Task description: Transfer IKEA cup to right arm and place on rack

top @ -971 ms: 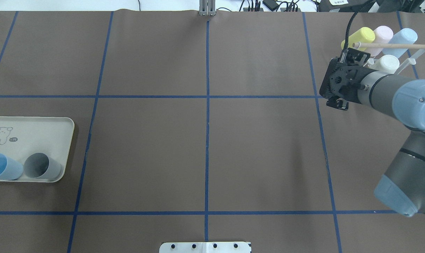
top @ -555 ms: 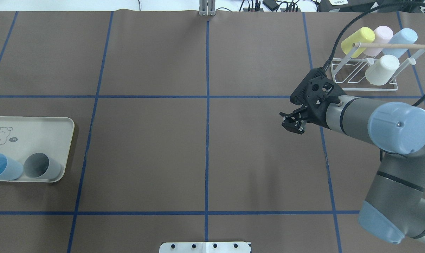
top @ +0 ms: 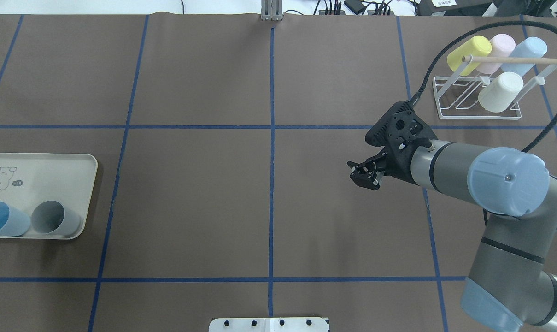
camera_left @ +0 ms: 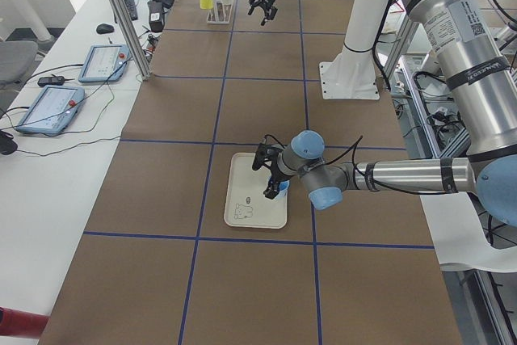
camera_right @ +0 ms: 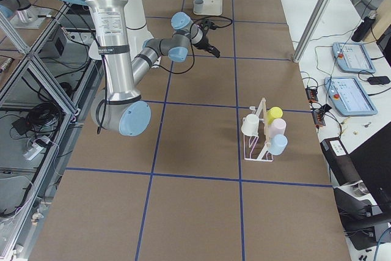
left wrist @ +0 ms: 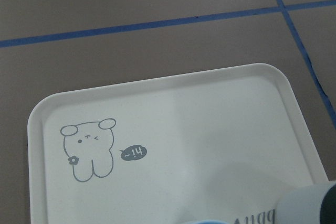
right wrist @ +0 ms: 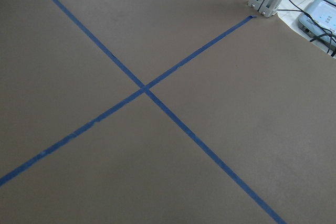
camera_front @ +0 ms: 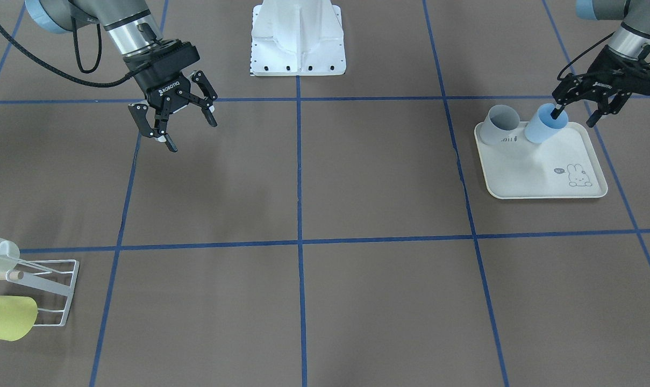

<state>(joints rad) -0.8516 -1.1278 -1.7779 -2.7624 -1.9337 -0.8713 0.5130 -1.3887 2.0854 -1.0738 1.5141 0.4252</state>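
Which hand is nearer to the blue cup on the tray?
Left. The left hand is open at the rim of the blue cup; the right hand hangs far away.

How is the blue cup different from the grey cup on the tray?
The blue cup is light blue; the grey cup is grey. The open left gripper is at the blue cup, one finger at its mouth; nothing touches the grey cup. The blue cup lies nearer the table's end, the grey cup nearer the middle. Both stand upright on the tray, side by side.

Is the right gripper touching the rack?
Apart. The overhead view shows the right gripper over bare table, with a wide gap to the rack.
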